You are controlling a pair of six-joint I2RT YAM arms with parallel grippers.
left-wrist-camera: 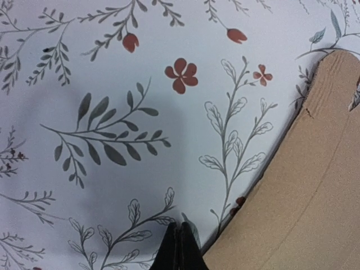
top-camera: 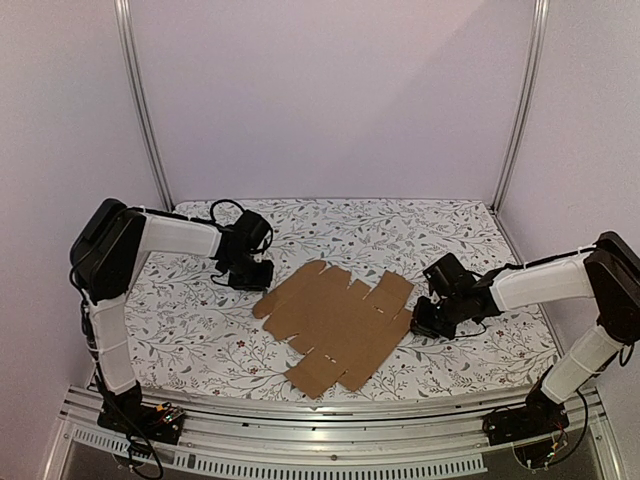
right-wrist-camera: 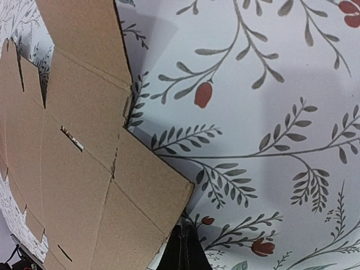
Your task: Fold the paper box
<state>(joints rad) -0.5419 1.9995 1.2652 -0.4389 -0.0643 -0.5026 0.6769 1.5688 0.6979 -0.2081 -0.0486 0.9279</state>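
The table (top-camera: 190,320), covered in a white cloth with a leaf-and-flower print, is filling the floor of the pale-walled enclosure. The 2 arms are reaching in from the near edge, 1 on each side.

The paper box (top-camera: 335,325) is lying in the middle of the table, between the 2 arms, as a flat brown cardboard sheet. Its flaps and tabs are spreading outward and no panel is standing up. In the right wrist view its crease lines and a small slot (right-wrist-camera: 72,139) are showing, and none of the creases looks bent.

The left gripper (top-camera: 252,275) is hovering over the cloth just beside the sheet's far-left corner. Its jaws are pressed together and holding nothing, with the cardboard edge passing close on their right in the left wrist view.

The right gripper (top-camera: 425,322) is sitting at the sheet's right corner. Its jaws are also pressed together, and no cardboard is showing between them.

By my judgement the folding is not yet begun. Every wall is waiting to be raised along its crease, the tabs are waiting to go into the slots, and a first hold on a flap is needed.
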